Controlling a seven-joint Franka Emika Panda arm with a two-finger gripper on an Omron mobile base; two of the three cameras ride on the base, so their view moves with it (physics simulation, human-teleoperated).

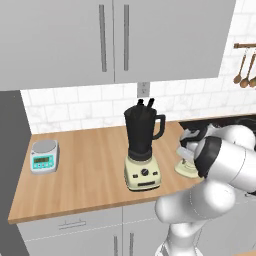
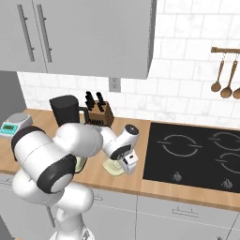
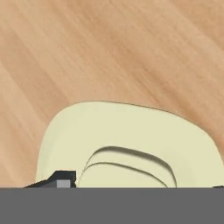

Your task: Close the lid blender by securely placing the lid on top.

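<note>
The blender [image 1: 142,145], a dark jar with a side handle on a cream base, stands open-topped in the middle of the wooden counter [image 1: 85,175]. In the right base view my arm hides all but the top of its jar [image 2: 65,110]. The pale cream lid [image 1: 186,169] [image 2: 111,168] lies flat on the counter just to the blender's right. My gripper [image 1: 186,160] [image 2: 119,168] points down right over it. In the hand view the lid [image 3: 127,127] is very close. The gripper [image 3: 136,183] straddles its raised centre, one fingertip [image 3: 61,179] at the left, jaws apart.
A grey-and-teal scale [image 1: 45,156] [image 2: 14,124] sits at the counter's left end. A knife block [image 2: 98,112] stands by the wall behind the blender. The black stove [image 2: 197,150] lies to the right, with utensils [image 2: 225,70] hanging above. Wall cabinets [image 1: 110,40] overhang the counter.
</note>
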